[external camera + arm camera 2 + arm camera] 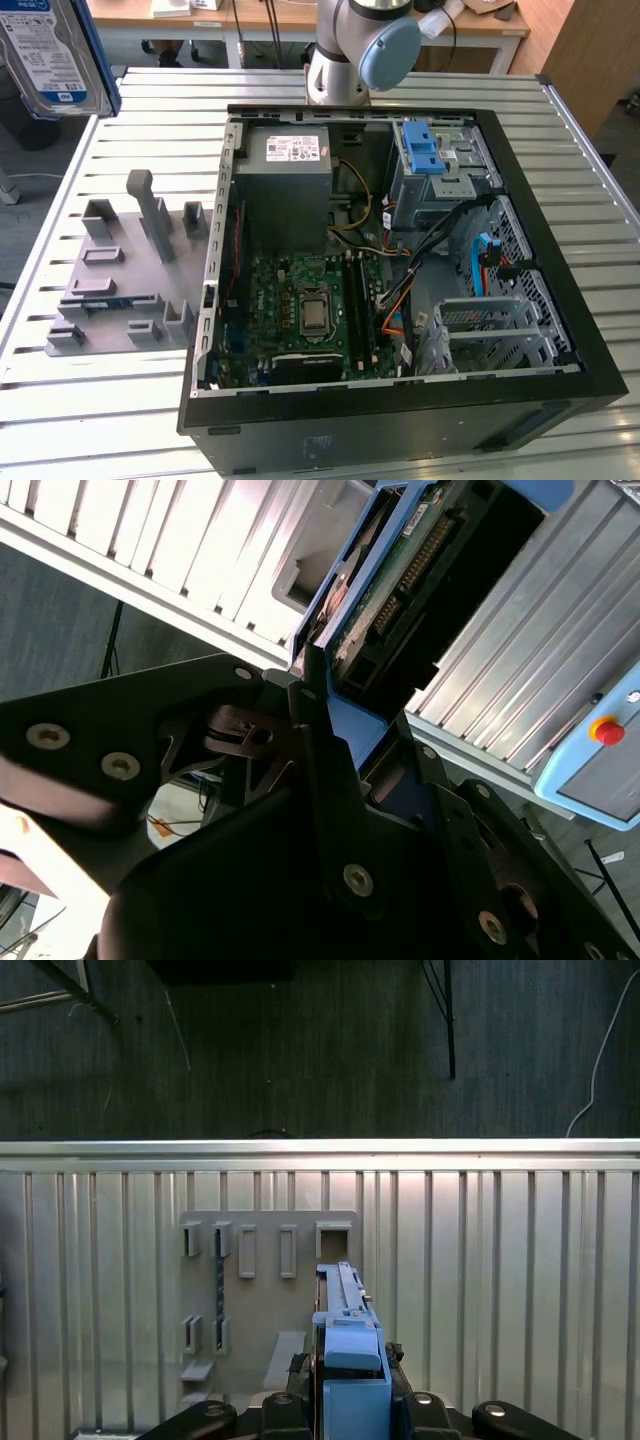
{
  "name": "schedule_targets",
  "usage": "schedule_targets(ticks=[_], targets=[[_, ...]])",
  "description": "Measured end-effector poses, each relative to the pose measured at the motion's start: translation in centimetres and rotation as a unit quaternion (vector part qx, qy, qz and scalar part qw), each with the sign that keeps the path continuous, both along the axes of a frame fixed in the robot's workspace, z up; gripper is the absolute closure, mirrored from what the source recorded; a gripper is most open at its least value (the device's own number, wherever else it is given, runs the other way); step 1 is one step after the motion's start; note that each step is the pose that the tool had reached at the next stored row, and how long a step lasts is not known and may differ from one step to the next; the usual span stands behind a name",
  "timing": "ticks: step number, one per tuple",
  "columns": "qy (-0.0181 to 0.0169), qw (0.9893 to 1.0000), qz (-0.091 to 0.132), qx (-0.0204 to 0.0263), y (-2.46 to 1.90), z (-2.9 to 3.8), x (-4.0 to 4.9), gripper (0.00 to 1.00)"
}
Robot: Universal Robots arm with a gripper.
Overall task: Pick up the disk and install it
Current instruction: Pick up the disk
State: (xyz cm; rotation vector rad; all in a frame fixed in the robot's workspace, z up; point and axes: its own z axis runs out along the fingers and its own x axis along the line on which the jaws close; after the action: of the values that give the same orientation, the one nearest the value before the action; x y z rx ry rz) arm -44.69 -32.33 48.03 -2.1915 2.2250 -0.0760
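Disk (45, 55) hangs at ten o'clock in the exterior view, well apart from the computer case (350, 430). In both wrist views the gripper (350, 1392) squeezes its blue frame; a thin hold could let it slip and drop.

Exterior view: mounted high, angled down across the slatted table (130, 420) onto the open computer case (400, 250), at middle range. First wrist view: faces down past the disk (345, 1360) onto the grey fixture plate (265, 1300), well above it. Second wrist view: close against the disk's connector edge. All three views share the table; the exterior and first wrist views share the plate.
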Motion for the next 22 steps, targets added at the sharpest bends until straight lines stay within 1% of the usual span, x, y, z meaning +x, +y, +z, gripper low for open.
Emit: schedule_targets(ticks=[8,16,20,22], targets=[[0.0,1.0,0.0,0.0,0.0,0.07,0.02,0.64],[-0.0001,1.0,0.0,0.0,0.0,0.07,0.48,0.64],[0.0,1.0,0.0,0.0,-0.06,0.07,0.53,0.64],[0.0,1.0,0.0,0.0,-0.16,0.07,0.53,0.64]])
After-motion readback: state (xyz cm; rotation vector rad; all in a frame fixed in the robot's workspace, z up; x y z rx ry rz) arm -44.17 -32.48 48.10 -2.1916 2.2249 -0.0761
